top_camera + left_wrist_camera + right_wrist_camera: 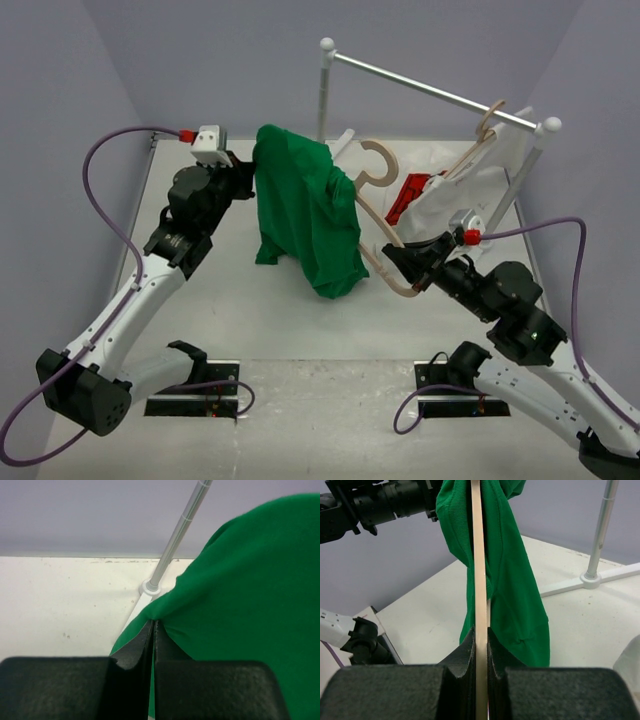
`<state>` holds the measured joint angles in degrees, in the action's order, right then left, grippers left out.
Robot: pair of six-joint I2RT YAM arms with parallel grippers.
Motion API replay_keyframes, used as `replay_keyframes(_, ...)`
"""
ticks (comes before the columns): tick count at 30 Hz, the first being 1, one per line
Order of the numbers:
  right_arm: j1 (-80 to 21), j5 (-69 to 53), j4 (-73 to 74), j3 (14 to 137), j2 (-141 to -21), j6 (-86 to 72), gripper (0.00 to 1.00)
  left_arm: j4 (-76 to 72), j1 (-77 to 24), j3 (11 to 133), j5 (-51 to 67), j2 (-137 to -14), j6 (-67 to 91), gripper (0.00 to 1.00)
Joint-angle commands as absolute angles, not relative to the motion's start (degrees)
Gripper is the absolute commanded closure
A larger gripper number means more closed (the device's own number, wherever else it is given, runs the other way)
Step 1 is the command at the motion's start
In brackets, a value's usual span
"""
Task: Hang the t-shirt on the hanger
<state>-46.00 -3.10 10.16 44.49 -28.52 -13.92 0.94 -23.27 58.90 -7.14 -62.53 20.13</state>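
My left gripper (153, 630) is pinched shut on a small fold of the green t-shirt (305, 205), with the cloth bunched just past my fingertips and the rest hanging below them. My right gripper (481, 635) is clamped on the thin edge of the hanger (478, 555). The hanger runs straight out ahead of those jaws and disappears into the shirt. I judge the shirt is only draped over the far arm, because the wood nearest my right jaws is bare. My right grip sits on a narrow edge, so if the cloth drags as I pull with the left, the hanger could pivot between the pads. The left fold is small and may slip free, and then the shirt could slide off the hanger.
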Motion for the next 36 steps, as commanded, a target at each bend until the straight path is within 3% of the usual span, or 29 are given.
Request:
replay_keyframes(1, -45.88, 1.52, 5.83, 49.85, -28.07, -14.42, 1.0, -1.42, -22.68, 54.42, -9.81, -61.17, 23.76, 1.0)
replay_keyframes(10, -45.89, 0.52, 8.19, 54.21, -29.24, -13.27, 1.0, -10.47, -22.68, 42.82, -5.93, -61.66, 28.35, 1.0)
replay_keyframes(11, -45.88, 0.37, 8.84, 54.6, -29.48, -13.27, 1.0, -10.98, -22.68, 42.88, -5.76, -60.6, 27.79, 0.85)
replay_keyframes(12, -45.88, 0.35, 9.6, 54.9, -29.71, -13.21, 1.0, -11.95, -22.68, 43.24, -4.72, -59.51, 26.87, 0.58)
replay_keyframes(14, -45.88, 0.4, 10.69, 55.15, -30.1, -13.18, 1.0, -14.44, -22.68, 43.64, -1.99, -57.68, 25.03, 0.23)
replay_keyframes(15, -45.91, 0.44, 11.07, 55.23, -30.18, -13.21, 1.0, -15.79, -22.68, 43.8, -0.77, -56.8, 24.08, 0.12)
replay_keyframes(17, -45.96, 0.35, 11.93, 55.5, -30.42, -13.38, 1.0, -18.01, -22.68, 43.97, -0.03, -55.95, 22.71, 0.08)
replay_keyframes(21, -45.97, -2.27, 14.77, 57.57, -31.31, -13.8, 1.0, -20.4, -22.45, 45.27, 2.11, -55.9, 17.32, 0.19)
replay_keyframes(30, -45.94, -9.82, 19.05, 60.59, -30.43, -13.77, 1.0, -28.14, -20.2, 48.5, 16.65, -63.61, 11.14, 0.32)
replay_keyframes(34, -45.9, -10.28, 20.04, 61.66, -29.71, -13.62, 1.0, -29.27, -19.42, 48.43, 21.44, -64.77, 10.9, 0.61)
replay_keyframes(36, -45.96, -9.46, 20.04, 62.03, -29.71, -13.62, 1.0, -30.26, -19.34, 47.69, 21.2, -64.45, 11.23, 0.98)
